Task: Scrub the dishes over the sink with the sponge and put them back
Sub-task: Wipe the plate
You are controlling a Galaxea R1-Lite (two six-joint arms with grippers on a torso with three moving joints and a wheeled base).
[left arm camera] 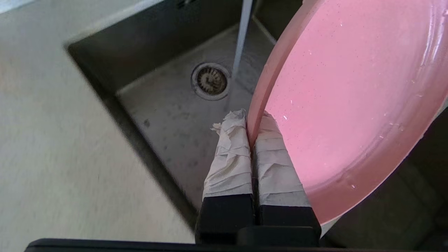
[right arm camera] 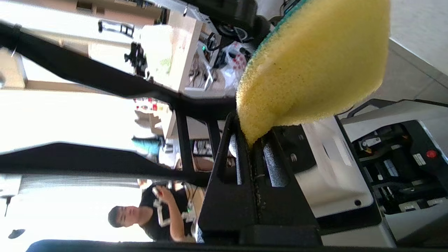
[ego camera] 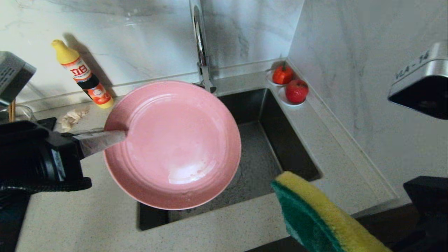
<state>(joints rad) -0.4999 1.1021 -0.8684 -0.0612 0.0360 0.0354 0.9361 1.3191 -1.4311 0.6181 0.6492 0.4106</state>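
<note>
My left gripper (ego camera: 122,135) (left arm camera: 252,119) is shut on the rim of the wide pink plate (ego camera: 175,143) (left arm camera: 350,105), one taped finger on each face. It holds the plate tilted above the steel sink (ego camera: 269,140) (left arm camera: 164,108), over the drain strainer (left arm camera: 210,80). The plate's wet inner face is turned up toward the head view. The yellow sponge (ego camera: 315,213) (right arm camera: 315,59) with its green layer hangs near the sink's front right corner, apart from the plate. My right gripper (right arm camera: 250,138) is shut on one end of it. Brown chopsticks (ego camera: 12,110) stand at the far left.
The chrome tap (ego camera: 203,52) rises behind the plate. A yellow-capped detergent bottle (ego camera: 84,75) and an off-white rag (ego camera: 71,117) lie on the counter to the left. Two saucers with red fruit (ego camera: 290,84) sit at the sink's far right corner, by the marble wall.
</note>
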